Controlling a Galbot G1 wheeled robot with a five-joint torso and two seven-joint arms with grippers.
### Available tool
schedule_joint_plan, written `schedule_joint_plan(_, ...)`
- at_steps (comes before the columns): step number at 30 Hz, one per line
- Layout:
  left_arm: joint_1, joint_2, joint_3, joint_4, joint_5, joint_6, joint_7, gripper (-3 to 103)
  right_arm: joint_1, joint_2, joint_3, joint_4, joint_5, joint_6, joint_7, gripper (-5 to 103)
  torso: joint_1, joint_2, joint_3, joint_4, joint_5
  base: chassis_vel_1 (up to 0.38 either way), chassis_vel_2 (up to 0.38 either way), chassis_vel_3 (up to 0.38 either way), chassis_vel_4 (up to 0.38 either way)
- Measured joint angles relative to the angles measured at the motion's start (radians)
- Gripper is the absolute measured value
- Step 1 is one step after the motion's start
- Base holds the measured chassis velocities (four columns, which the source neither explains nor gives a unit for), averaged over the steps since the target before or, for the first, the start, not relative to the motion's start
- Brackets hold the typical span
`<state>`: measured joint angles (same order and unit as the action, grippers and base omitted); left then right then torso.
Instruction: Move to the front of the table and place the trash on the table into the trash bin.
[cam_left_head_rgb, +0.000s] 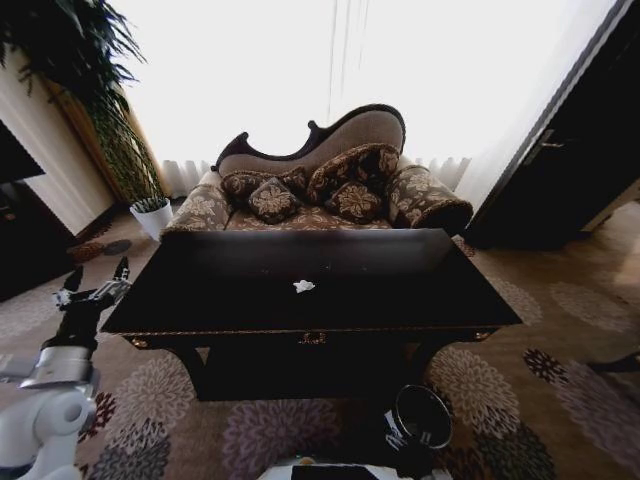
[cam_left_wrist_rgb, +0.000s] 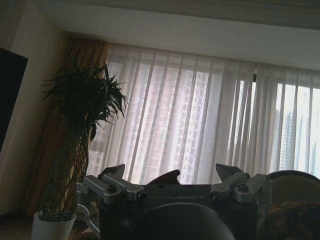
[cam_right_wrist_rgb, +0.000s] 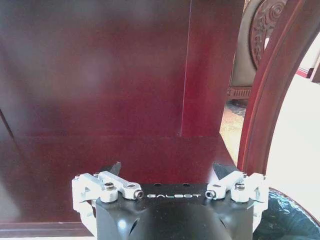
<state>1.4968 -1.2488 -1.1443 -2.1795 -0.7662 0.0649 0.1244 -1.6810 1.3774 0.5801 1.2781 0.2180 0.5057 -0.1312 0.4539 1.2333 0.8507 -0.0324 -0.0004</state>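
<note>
On the table (cam_left_head_rgb: 400, 300), near the middle of its top, lies one crumpled white paper wad (cam_left_head_rgb: 303, 286). Off the table's left end, the left gripper (cam_left_head_rgb: 95, 281) is raised with its fingers spread, holding nothing. Below the table's front edge, toward its right side, stands the trash bin (cam_left_head_rgb: 423, 418) on the carpet. Close to the table's dark red wood, the right gripper (cam_right_wrist_rgb: 167, 172) is spread and holds nothing.

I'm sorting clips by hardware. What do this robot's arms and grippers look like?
The left arm has a white rounded shell, a silver metal cuff and a black wrist. The left gripper and right gripper match: a black body lettered GALBOT, silvery-white linkage bars with dark screws, and dark pointed fingertips. No loose cables show.
</note>
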Motion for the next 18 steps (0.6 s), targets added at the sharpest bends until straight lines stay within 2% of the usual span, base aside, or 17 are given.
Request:
schedule_joint_plan(1, 0.0, 0.0, 0.0, 0.0, 0.0, 0.0, 0.0, 100, 0.0, 0.0, 0.0, 0.0, 0.0, 0.0, 0.0, 100, 0.0, 0.0, 0.0, 0.0, 0.0, 0.0, 0.0, 0.0, 0.0)
schedule_joint_plan(2, -0.009, -0.003, 0.013, 0.005, 0.003, -0.001, 0.0, 100, -0.073, 0.016, -0.01, 0.09, -0.007, -0.002, 0.021, 100, 0.0, 0.0, 0.0, -0.0003, 0.0, 0.0, 0.0, 0.0, 0.0)
schedule_joint_plan(6, -0.024, -0.022, 0.029, 0.01, 0.006, -0.002, 0.0, 100, -0.172, 0.038, -0.031, 0.223, -0.003, -0.002, 0.063, 100, 0.0, 0.0, 0.0, -0.0002, 0.0001, 0.0, 0.0, 0.0, 0.0)
schedule_joint_plan(11, -0.032, -0.036, 0.027, 0.022, 0.006, -0.012, -0.001, 100, -0.281, 0.032, -0.01, 0.43, 0.078, -0.006, 0.078, 100, 0.0, 0.0, 0.0, -0.0001, -0.0001, 0.0, 0.0, 0.0, 0.0)
schedule_joint_plan(18, -0.034, -0.028, 0.013, 0.03, 0.003, -0.016, -0.001, 100, -0.348, 0.019, 0.05, 0.583, 0.159, -0.017, 0.076, 100, 0.0, 0.0, 0.0, 0.0, 0.0, 0.0, 0.0, 0.0, 0.0)
